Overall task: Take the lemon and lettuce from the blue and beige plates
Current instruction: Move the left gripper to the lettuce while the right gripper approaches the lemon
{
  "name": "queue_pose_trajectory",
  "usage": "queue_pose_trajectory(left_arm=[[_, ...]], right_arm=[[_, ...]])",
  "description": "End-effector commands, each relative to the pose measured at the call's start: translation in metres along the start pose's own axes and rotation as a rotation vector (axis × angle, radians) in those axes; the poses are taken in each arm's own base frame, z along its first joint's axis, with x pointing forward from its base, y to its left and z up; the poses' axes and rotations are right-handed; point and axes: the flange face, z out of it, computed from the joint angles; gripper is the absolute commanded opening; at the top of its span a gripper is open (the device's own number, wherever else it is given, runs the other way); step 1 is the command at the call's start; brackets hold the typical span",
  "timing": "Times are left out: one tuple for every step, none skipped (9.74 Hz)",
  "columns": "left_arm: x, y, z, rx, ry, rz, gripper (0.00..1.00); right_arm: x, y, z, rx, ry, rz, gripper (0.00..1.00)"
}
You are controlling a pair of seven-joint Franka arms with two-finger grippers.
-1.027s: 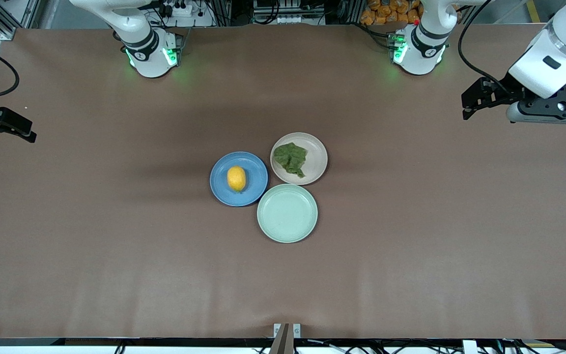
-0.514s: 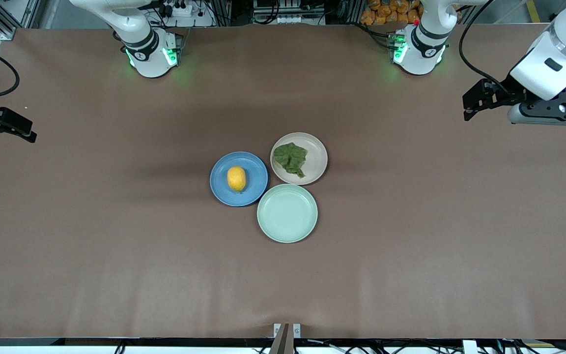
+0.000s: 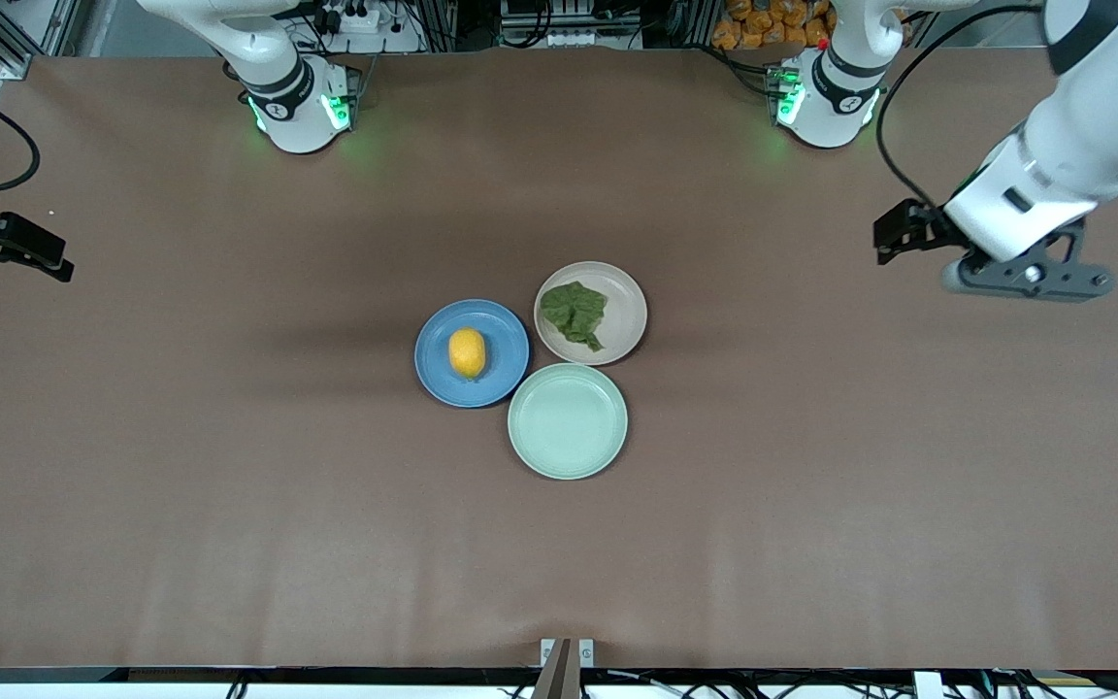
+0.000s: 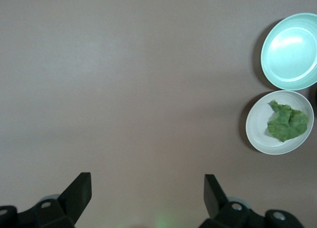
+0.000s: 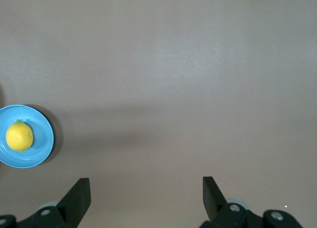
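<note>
Both tools gape empty: left tool (image 3: 894, 243) well apart from lettuce (image 3: 574, 313), right tool (image 3: 20, 254) from lemon (image 3: 467, 352).

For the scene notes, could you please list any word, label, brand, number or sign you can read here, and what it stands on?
None can be read.
The blue plate, beige plate, green plate, lemon and lettuce carry no text.
The brown table cover has no markings.
Orange packets past the table's edge: print too small to read.
</note>
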Motion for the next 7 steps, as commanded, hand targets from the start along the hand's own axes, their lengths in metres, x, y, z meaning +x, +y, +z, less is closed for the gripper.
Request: queue_pose_trajectory(left_arm=[[0.015, 0.029, 0.029, -0.021, -0.055, 0.052, 1.0], [0.021, 0.033, 0.034, -0.037, -0.038, 0.056, 1.0], [0.028, 0.047, 0.052, -0.075, -0.057, 0.065, 1.0], [0.031, 0.054, 0.068, -0.088, -0.092, 0.054, 1.0], [0.031, 0.069, 0.083, -0.099, -0.098, 0.043, 1.0], [0.03, 0.086, 0.096, -0.121, -0.092, 0.001, 1.0], [0.026, 0.109, 0.108, -0.118, -0.086, -0.029, 1.0]], right_arm=[[0.0, -0.006, -0.002, 0.007, -0.017, 0.003, 1.0], [-0.001, -0.01, -0.002, 0.007, -0.021, -0.004, 1.0], [-0.001, -0.019, -0.002, 0.008, -0.019, -0.019, 1.0], [-0.001, -0.026, -0.002, 0.042, -0.021, -0.026, 1.0], [-0.003, -0.031, -0.001, 0.091, -0.036, -0.026, 1.0], [-0.004, -0.035, 0.0, 0.105, -0.048, -0.032, 1.0], [-0.005, -0.047, 0.0, 0.102, -0.052, -0.053, 1.0]])
